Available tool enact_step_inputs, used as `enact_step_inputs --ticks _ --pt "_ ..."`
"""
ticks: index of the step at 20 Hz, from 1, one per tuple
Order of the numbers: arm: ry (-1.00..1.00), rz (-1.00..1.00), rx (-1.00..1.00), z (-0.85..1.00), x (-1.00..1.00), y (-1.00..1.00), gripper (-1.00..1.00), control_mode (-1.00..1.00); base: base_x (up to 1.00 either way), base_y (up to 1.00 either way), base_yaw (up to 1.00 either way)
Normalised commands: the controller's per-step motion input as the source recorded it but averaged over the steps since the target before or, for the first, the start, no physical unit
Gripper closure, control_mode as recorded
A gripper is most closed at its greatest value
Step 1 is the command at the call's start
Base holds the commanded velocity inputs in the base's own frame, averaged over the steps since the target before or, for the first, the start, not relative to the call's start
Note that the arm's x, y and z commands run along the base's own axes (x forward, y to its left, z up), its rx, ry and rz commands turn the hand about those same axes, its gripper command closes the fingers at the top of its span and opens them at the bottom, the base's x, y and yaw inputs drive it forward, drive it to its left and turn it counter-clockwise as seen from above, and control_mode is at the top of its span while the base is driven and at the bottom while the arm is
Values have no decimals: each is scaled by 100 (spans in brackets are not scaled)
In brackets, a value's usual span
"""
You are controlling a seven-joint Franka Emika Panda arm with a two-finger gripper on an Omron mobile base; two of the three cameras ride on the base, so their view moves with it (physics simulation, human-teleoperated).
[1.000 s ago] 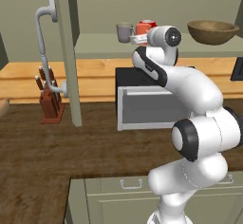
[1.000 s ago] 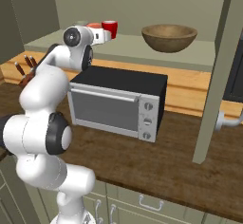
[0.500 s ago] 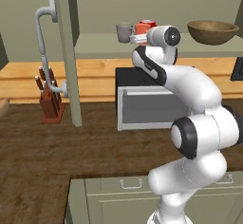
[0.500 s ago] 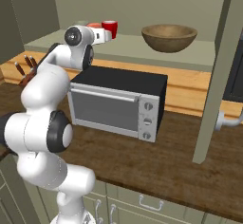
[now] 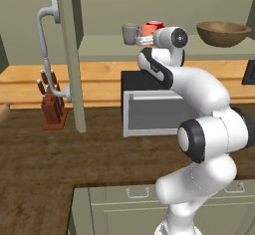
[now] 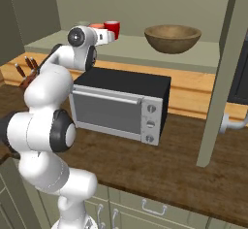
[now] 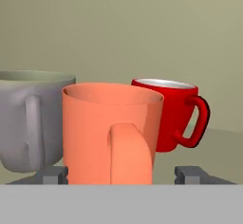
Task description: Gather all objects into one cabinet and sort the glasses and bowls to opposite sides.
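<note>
Up on the cabinet shelf [image 5: 104, 47] your gripper [image 7: 125, 174] reaches in, and its two fingers stand wide apart, one on each side of the coral-orange mug [image 7: 112, 132], not squeezing it. This mug sits right in front of the gripper, handle facing you. Just behind it on one side you see the grey mug [image 7: 29, 119], and on the other side the red mug [image 7: 170, 113]. Far off along the shelf sits the wooden bowl [image 6: 173, 38], well away from the mugs.
</note>
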Motion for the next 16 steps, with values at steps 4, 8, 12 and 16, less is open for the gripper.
enact_step_inputs --ticks 4,8,12,16 --pt "-8 0 0 11 -38 0 -100 -100 0 0 0" --pt "-20 0 0 40 -100 -3 -100 -100 0 0 0" --pt "-16 0 0 21 -100 -9 -100 -100 0 0 0" --pt "7 -5 0 -24 -100 -6 -100 -100 0 0 0"
